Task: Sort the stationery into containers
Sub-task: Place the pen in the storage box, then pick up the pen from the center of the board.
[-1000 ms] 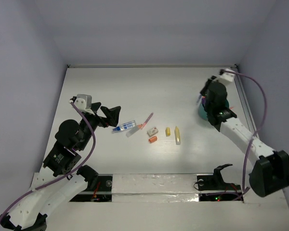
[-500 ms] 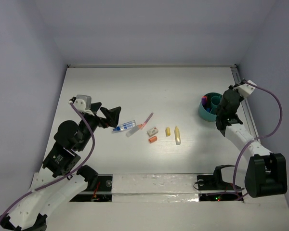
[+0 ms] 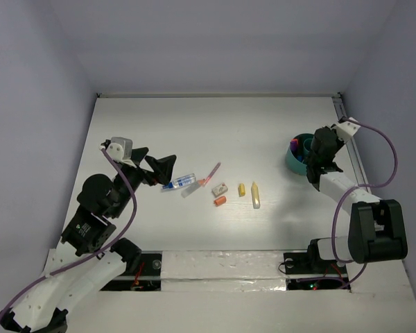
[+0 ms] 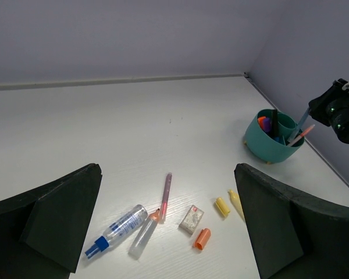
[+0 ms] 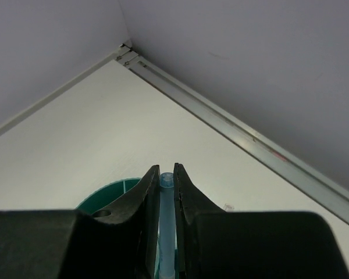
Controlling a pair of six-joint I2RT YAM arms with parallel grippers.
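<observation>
While the left gripper point(image 3: 152, 164) hung over the near left part of the table point(image 3: 263, 125) with its fingers spread wide and nothing between them, the right gripper point(image 5: 167, 173) stood at the far right, just over the teal organiser point(image 4: 267, 150). Its fingers were pressed together on a thin pale blue pen point(image 5: 167, 224), which ran straight down between them. The teal rim showed under the fingers, but I could not tell if the lower end of the pen was already inside a compartment. In the organiser an orange highlighter point(image 4: 261, 120) and a purple marker point(image 4: 267, 124) stood side by side. The other stationery lay in the middle of the table, well apart from the organiser: the blue-white pen point(image 4: 117, 229), a clear tube with an orange tip point(image 4: 144, 235) just beside it, the thin pink pen point(image 4: 166, 195), the white eraser point(image 4: 192, 219), the orange stub point(image 4: 202, 238) and two yellow markers point(image 4: 222, 206) close to each other.
</observation>
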